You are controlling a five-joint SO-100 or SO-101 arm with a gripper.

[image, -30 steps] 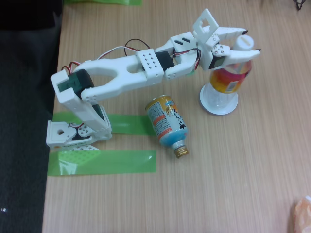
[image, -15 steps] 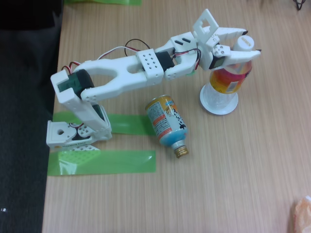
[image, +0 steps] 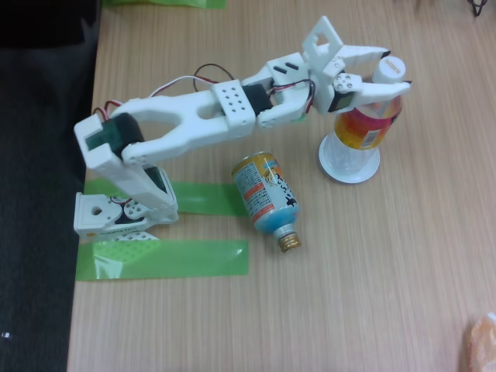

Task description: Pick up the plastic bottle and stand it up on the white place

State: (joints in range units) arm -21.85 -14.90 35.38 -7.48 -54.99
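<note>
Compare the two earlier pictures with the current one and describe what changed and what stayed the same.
In the fixed view, the arm has shifted slightly left in the picture; its claw is around the neck of the plastic bottle. Whether it grips is unclear. The bottle stays upright on the white dish, and the can lies where it was.

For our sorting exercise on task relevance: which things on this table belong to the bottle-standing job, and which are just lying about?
Job: plastic bottle, white dish under it, gripper around the bottle's neck.
Lying about: printed can-bottle on its side, green tape strips.
</note>
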